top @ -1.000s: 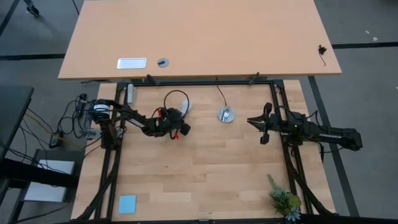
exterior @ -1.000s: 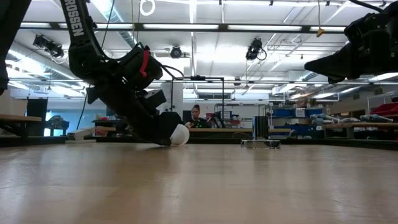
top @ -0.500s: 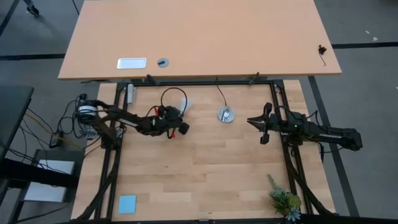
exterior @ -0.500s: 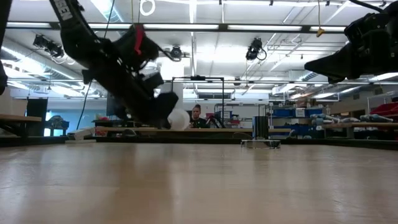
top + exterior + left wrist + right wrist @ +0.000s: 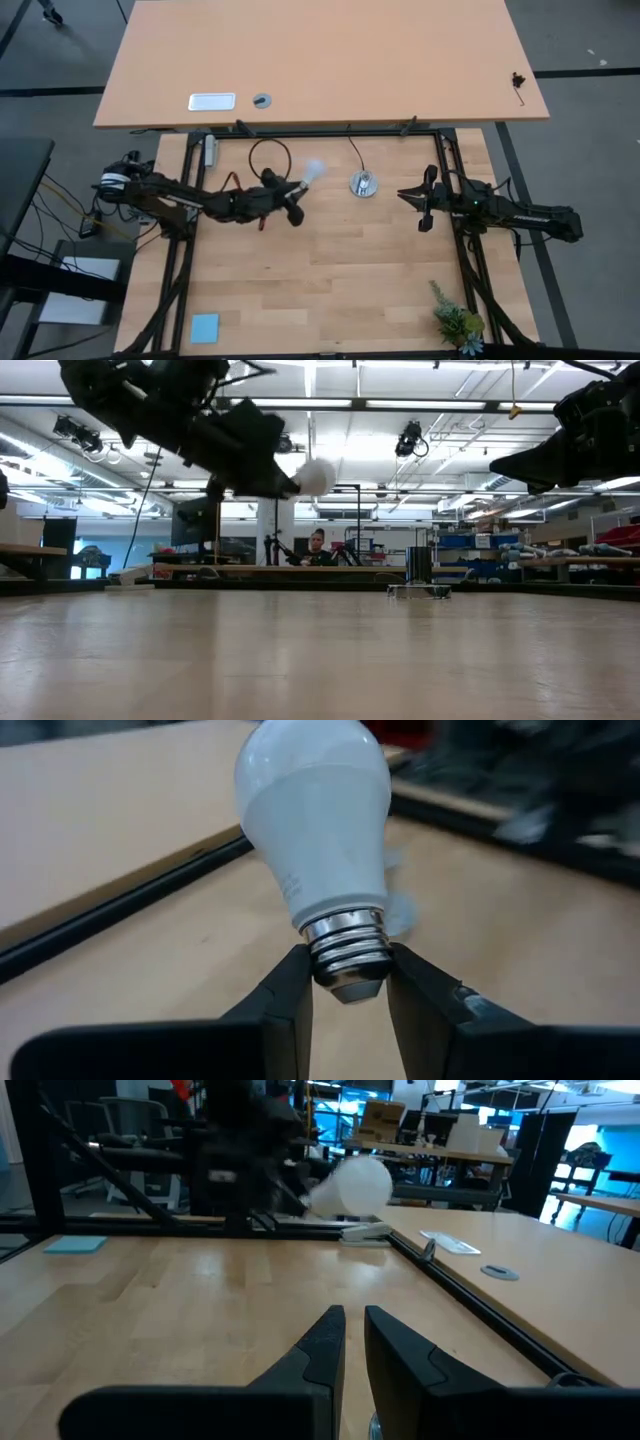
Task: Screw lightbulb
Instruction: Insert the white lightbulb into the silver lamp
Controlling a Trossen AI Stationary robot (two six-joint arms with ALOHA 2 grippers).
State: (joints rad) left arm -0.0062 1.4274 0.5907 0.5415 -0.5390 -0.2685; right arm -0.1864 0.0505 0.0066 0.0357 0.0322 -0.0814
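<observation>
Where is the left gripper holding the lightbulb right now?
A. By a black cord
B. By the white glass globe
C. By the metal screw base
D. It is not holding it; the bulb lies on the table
C: in the left wrist view the left gripper has its two fingers closed on either side of the threaded metal base of the lightbulb, with the white globe free beyond them and lifted off the table.

Round silver socket disc (image 5: 363, 184) with black cord (image 5: 354, 151) resting on the wooden table (image 5: 340, 270). Blue square pad (image 5: 204, 327) at 1 near corner, small green plant (image 5: 455, 322) at the other. Behind, 1 larger tan tabletop (image 5: 320, 60) carrying a white plate (image 5: 212, 101).
</observation>
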